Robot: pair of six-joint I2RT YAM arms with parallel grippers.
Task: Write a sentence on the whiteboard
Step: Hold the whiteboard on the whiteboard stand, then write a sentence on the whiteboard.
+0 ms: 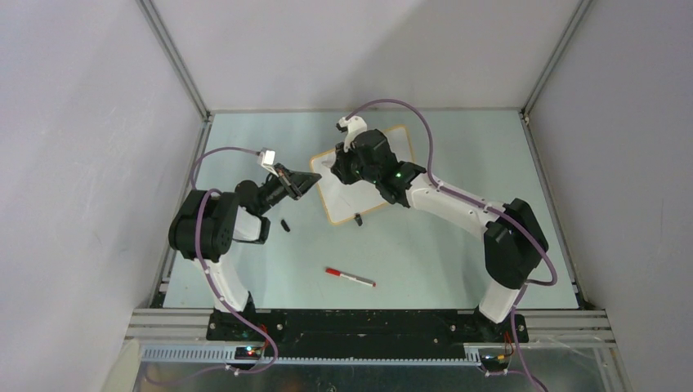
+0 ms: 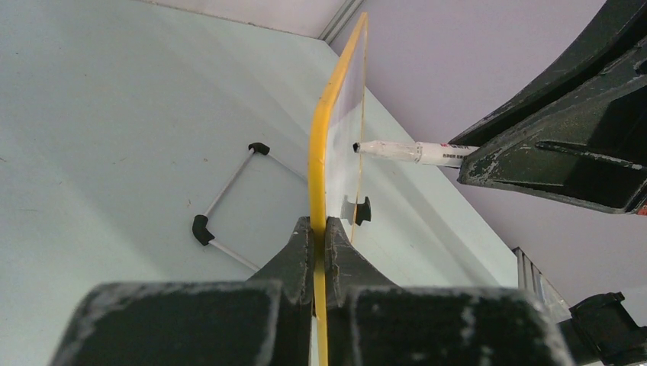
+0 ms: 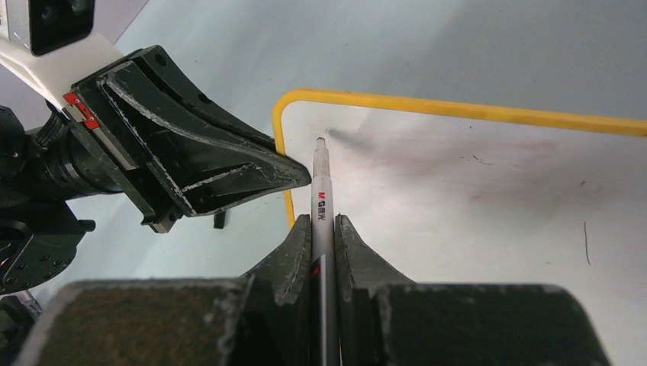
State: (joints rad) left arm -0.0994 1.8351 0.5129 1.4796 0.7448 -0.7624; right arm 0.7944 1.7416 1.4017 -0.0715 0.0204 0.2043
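The whiteboard (image 3: 473,191) sits mid-bench, toward the far side, and carries only faint smudges and a stray stroke, so the sentence looks not yet begun. The left end effector (image 2: 319,226) is clenched on the board's yellow rim near one corner. The right end effector (image 3: 323,223) is clamped around a marker (image 3: 321,194), whose tip (image 3: 320,141) sits at that same corner, touching or just short of the surface. The main risk is crowding: the tip is just beside the left fingers (image 3: 252,164), so a stroke drawn their way could knock the two end effectors together or run the tip off the rim. The left hold is only a thin pinch on the frame, so writing pressure could twist or slide the board and smear the letters. Pressing too hard could also push the marker back through the right fingers, while pressing too lightly would leave broken strokes. The board is tilted, not lying flat.
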